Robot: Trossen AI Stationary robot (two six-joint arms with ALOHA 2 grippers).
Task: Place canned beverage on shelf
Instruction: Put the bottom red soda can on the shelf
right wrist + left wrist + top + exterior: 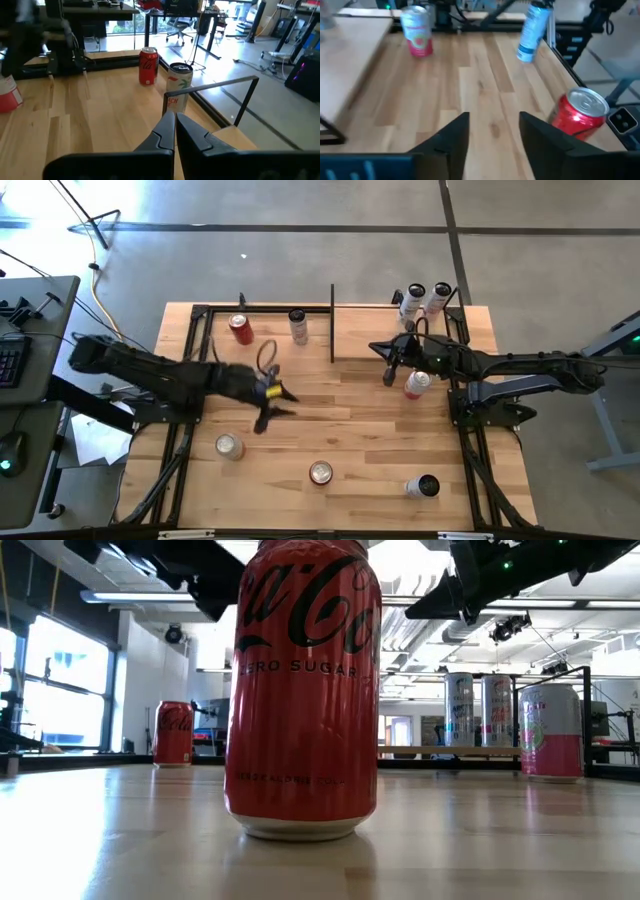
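Nearest the front edge, three cans are still standing loose on the table (350, 430): a silver-topped can (229, 445), a red can (320, 472) and a dark-topped can (424, 486). Mid-table, the left gripper (270, 402) is hanging with its fingers parted around nothing. The right gripper (391, 367) is sitting pinched shut and empty beside a pink can (417, 384). Farther back, the shelf (265, 330) is already carrying two pale cans (298, 326), so several placements appear left.

My wooden tabletop (350, 420) carries scattered drink cans; its low shelf (265, 335) holds two pale cans (298, 326).
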